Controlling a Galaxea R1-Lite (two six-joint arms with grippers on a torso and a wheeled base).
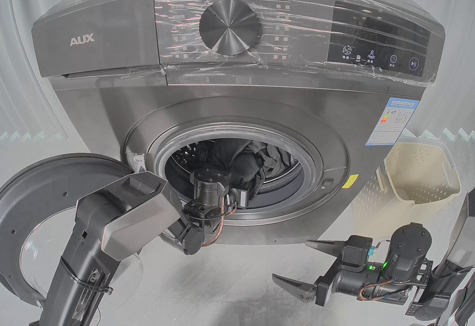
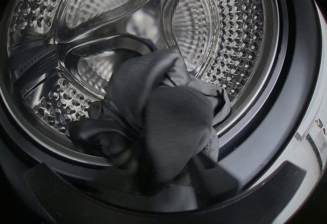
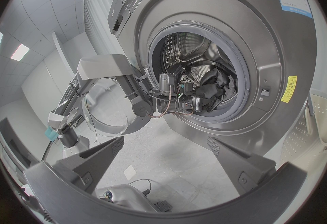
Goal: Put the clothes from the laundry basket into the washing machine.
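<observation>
The washing machine [image 1: 237,109] stands with its round door [image 1: 44,193] swung open to the left. My left gripper [image 1: 243,197] sits at the mouth of the drum [image 2: 102,7], closing on a bunched black garment [image 2: 163,119] that covers its fingers. Part of the garment [image 1: 257,158] hangs over the door seal; from the right wrist the left gripper [image 3: 201,101] and the garment [image 3: 218,85] show at the opening. My right gripper [image 1: 292,262] hangs low in front of the machine, open with nothing between its fingers [image 3: 98,160]. The cream laundry basket [image 1: 425,178] stands right of the machine.
The open door takes up the floor space at the left, beside my left arm. The basket [image 3: 316,122] leans close against the machine's right side. Pale floor [image 1: 237,287] lies bare in front of the machine, between the arms.
</observation>
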